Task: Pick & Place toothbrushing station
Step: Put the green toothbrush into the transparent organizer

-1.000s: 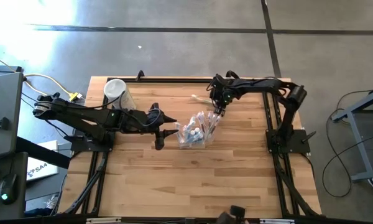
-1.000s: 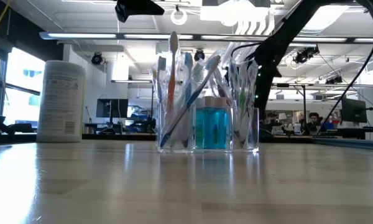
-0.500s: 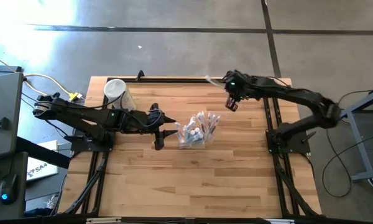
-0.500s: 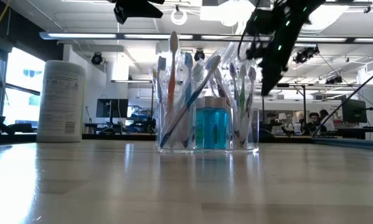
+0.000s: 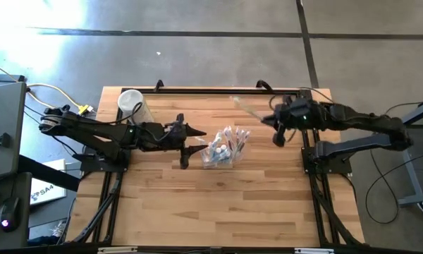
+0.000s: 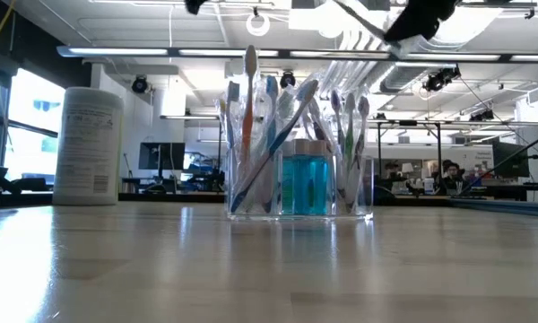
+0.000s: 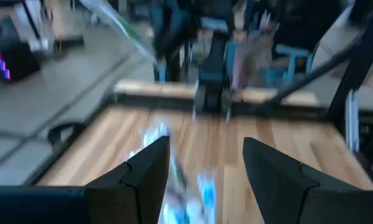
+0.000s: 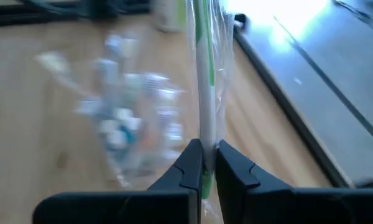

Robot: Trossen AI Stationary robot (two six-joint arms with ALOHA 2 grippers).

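High view: the toothbrushing station (image 5: 223, 147), a clear boxy holder full of brushes, stands upright near the middle of the table (image 5: 218, 204); take it as your landmark. A second ago the right gripper (image 5: 278, 134) was touching the holder's brush tops; half a second ago it had lifted clear, and now it sits a little to the holder's right, well in from the table's right edge. Its fingers are pinched on a wrapped toothbrush (image 5: 248, 110), green and white in a clear sleeve, as your right wrist view confirms (image 8: 204, 81). The brush slants up and away from the gripper toward the table's far edge. You can judge from this that one brush has been drawn out, while the holder itself has not shifted.

Meanwhile the left gripper (image 5: 185, 146) has crept slightly closer and hovers just to the holder's left, its two fingers spread with nothing between them. The holder is in its path, blurred, in the left wrist view.

A white cylindrical tub (image 5: 132, 106) stands well to the holder's left, beside the left arm. The low view shows a blue block inside the holder (image 6: 305, 185). Nothing lies between either gripper and the holder.
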